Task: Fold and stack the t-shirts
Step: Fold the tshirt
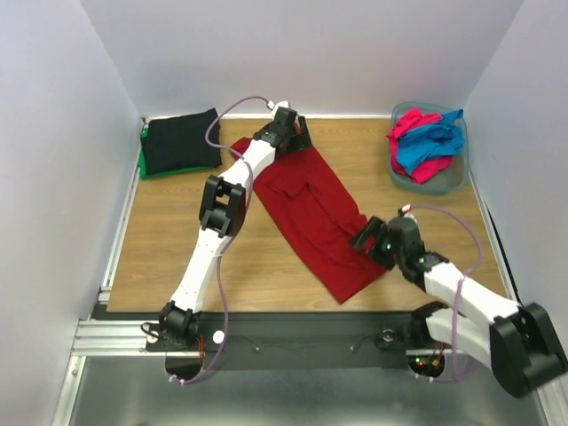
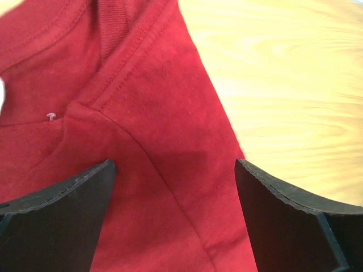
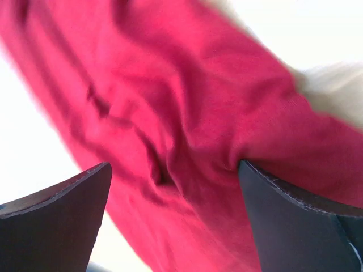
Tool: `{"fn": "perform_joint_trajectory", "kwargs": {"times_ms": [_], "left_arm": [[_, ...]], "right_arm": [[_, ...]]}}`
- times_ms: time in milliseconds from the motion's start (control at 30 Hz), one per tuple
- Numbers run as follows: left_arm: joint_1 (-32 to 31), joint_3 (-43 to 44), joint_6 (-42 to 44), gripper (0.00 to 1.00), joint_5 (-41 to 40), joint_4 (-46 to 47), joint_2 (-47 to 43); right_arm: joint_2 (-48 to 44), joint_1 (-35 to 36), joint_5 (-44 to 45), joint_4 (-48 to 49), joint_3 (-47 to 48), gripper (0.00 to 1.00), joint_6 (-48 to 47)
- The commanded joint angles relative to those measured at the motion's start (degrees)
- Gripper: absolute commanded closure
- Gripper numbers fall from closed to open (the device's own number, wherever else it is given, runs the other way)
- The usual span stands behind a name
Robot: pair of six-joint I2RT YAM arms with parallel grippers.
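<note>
Dark red t-shirt [image 1: 311, 209] lies diagonal mid-table, looks folded to long strip. Left gripper [image 1: 289, 127] at far collar end, right gripper [image 1: 366, 240] at near-right edge. Both jaws spread above cloth, nothing pinched. Advice: close on all layers, lift both ends evenly.

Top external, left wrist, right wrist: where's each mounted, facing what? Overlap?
Top external: above and behind the bases, looking down on the table; both arms show.
Left wrist: on the left arm, looking down at the dark red t-shirt seams and bare wood; left gripper fingers open at the bottom.
Right wrist: on the right arm, close on bunched red cloth; right gripper fingers open.
Shared: all three see the dark red t-shirt.
</note>
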Motion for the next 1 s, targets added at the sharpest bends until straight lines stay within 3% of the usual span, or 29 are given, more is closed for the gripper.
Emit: {"fn": "perform_joint_trajectory", "kwargs": {"times_ms": [0, 67, 200, 367, 567, 967], "left_arm": [[0.0, 0.4, -2.1, 0.02, 12.5, 1.9, 2.2], [0.0, -2.1, -4.0, 0.01, 16.7, 6.4, 1.2], [0.0, 2.8, -6.3, 0.01, 20.0, 7.3, 4.0], [0.2, 1.8, -6.0, 0.01, 19.5, 8.5, 3.8], [2.1, 1.2, -7.1, 0.01, 23.1, 11.3, 5.4], [3.8, 2.8, -11.4, 0.01, 14.0, 11.8, 4.0]], "right_arm": [[-3.7, 11.9, -5.0, -6.9, -8.7, 0.00, 12.1], [-3.7, 20.7, -4.9, -6.1, -9.3, 0.00, 14.3], [3.7, 35.9, -1.4, -5.1, -5.5, 0.00, 15.8], [14.9, 48.4, 0.9, -3.7, 5.3, 0.00, 12.5], [19.9, 51.2, 1.9, -5.1, 10.9, 0.00, 10.0], [3.4, 51.2, 12.5, -8.1, 11.1, 0.00, 8.6]]}}
